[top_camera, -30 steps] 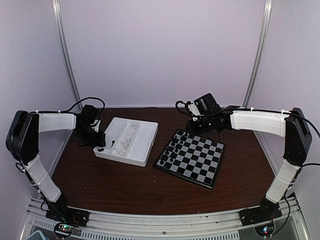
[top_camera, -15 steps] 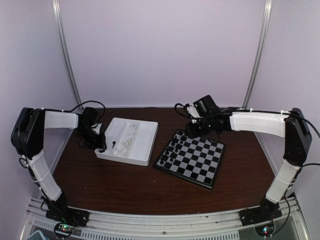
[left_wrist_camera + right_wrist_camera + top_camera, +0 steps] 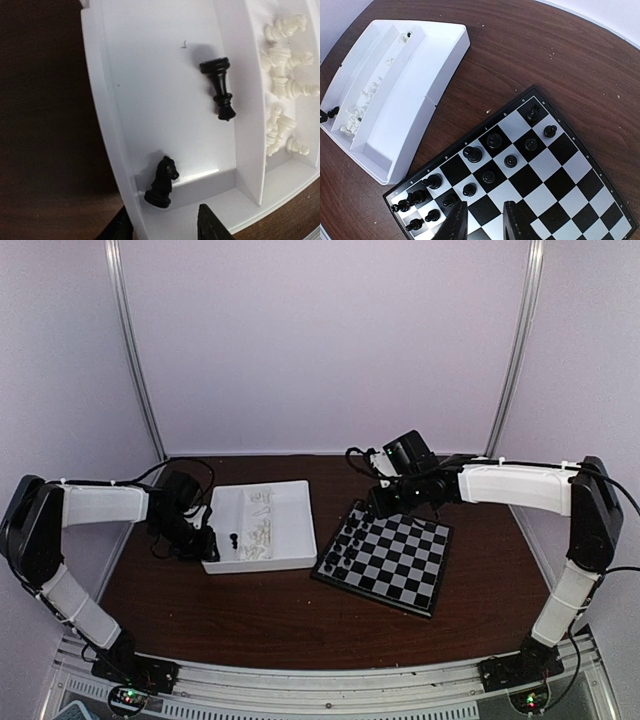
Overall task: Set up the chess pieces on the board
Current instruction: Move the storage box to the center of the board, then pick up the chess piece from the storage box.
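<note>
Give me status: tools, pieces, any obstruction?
Left tool straddles tray rim, grip unclear. Right tool open, empty, above board. Black pieces mostly placed; white ones in tray. Nothing blocking.

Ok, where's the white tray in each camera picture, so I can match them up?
Top external: the white tray sits left of centre, beside the board.
Left wrist: it fills most of the frame.
Right wrist: it is at the upper left.
Shared landmark: the white pieces lying in its middle compartment.

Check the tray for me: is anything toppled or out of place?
A black piece lies on its side in the white tray. The white pieces lie jumbled on their sides in the next compartment.
</note>
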Controlling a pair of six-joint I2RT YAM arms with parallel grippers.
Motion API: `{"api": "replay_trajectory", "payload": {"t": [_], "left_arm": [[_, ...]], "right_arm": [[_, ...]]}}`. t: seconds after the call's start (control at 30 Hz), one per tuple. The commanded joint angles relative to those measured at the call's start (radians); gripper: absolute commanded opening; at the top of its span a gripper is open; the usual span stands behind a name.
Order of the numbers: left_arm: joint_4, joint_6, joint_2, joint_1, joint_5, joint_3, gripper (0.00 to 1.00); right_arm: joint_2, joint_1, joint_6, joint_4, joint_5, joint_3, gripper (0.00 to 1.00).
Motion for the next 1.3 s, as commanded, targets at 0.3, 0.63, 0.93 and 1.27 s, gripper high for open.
{"api": "replay_trajectory", "payload": {"t": [0.3, 0.63, 0.93, 1.27], "left_arm": [[-0.090, 0.005, -0.050, -0.037, -0.068, 0.194, 0.20], [-0.017, -0.021, 0.129, -0.038, 0.008, 0.264, 0.22], [0.000, -0.015, 0.254, -0.038, 0.028, 0.322, 0.28], [-0.035, 0.003, 0.357, -0.043, 0.020, 0.392, 0.29]], "right_arm": [[-0.008, 0.011, 0.018, -0.016, 0.008, 0.033, 0.27], [-0.011, 0.013, 0.016, -0.012, 0.010, 0.023, 0.27], [-0.013, 0.012, 0.020, -0.009, 0.004, 0.021, 0.27], [-0.011, 0.012, 0.025, -0.007, -0.005, 0.023, 0.27]]}}
